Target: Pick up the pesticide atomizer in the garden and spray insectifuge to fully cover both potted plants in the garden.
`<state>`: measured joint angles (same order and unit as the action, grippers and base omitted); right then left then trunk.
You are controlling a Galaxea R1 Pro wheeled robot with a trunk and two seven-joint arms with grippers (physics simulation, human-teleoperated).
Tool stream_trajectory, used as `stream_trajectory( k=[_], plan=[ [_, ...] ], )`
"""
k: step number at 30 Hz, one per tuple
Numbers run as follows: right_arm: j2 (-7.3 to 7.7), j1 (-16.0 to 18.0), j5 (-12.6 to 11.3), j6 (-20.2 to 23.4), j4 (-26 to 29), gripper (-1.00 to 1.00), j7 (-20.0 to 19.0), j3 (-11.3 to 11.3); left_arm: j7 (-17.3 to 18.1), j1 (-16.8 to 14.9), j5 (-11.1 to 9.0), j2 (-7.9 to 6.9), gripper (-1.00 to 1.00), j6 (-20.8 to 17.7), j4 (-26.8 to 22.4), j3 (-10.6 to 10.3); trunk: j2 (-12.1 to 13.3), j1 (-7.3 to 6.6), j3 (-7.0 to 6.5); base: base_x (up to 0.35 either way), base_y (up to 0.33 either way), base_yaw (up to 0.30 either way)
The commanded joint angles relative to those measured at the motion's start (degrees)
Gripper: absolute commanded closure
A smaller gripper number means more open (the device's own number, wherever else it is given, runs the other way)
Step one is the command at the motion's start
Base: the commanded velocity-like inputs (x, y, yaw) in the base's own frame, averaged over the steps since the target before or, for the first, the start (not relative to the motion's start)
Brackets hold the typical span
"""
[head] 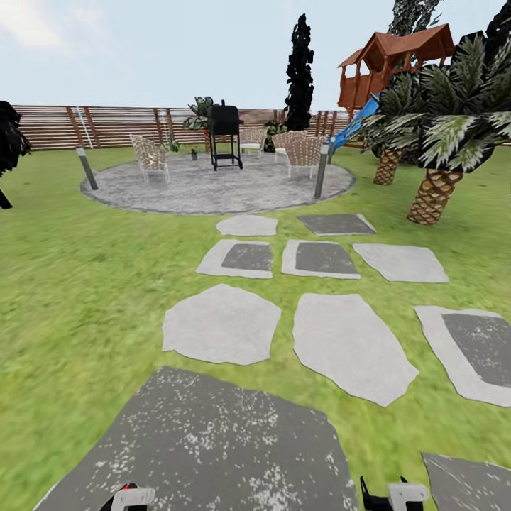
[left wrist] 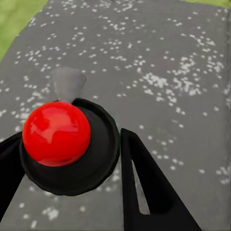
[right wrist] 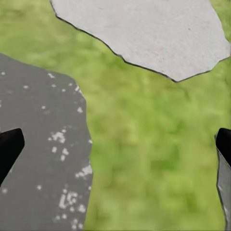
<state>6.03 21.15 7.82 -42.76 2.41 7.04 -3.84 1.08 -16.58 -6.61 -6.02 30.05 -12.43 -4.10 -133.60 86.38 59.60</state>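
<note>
While the robot stands on a dark stepping stone (head: 206,440) facing the patio (head: 213,188), a low potted plant is visible there.

Head view: drive toward the patio, scanning. Left wrist view: left gripper (left wrist: 67,154), jaws apart, around the atomizer with a red knob (left wrist: 56,133); grip unclear. Right wrist view: right gripper (right wrist: 115,144) spread wide, empty, over lawn (right wrist: 154,144).

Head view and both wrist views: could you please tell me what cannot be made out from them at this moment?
- Head view: left gripper and right gripper are cut off by the bottom edge.
- Head view: small plant on the patio is too small to identify.
- Head view: grill hides the fence stretch behind it.
- Left wrist view: red knob hides part of the stone below it.
</note>
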Motion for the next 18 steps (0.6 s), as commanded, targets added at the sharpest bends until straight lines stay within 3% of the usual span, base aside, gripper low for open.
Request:
stream_trajectory(
  k=[1, 18],
  plan=[
    [0.01, 0.0, 0.6, -0.1, -0.1, -1.00, 0.3, -0.4, 0.1, 0.0, -0.6, -0.04, 1.00, 0.2, 0.0, -0.4, 0.0, 0.02, 0.05, 0.332, -0.038, 0.000],
    [0.02, 0.0, 0.6, -0.1, 0.0, -1.00, 0.3, -0.4, 0.1, 0.0, -0.6, -0.04, 1.00, 0.2, 0.0, -0.5, 0.0, 0.02, 0.05, 0.340, -0.002, 0.000]
  ],
)
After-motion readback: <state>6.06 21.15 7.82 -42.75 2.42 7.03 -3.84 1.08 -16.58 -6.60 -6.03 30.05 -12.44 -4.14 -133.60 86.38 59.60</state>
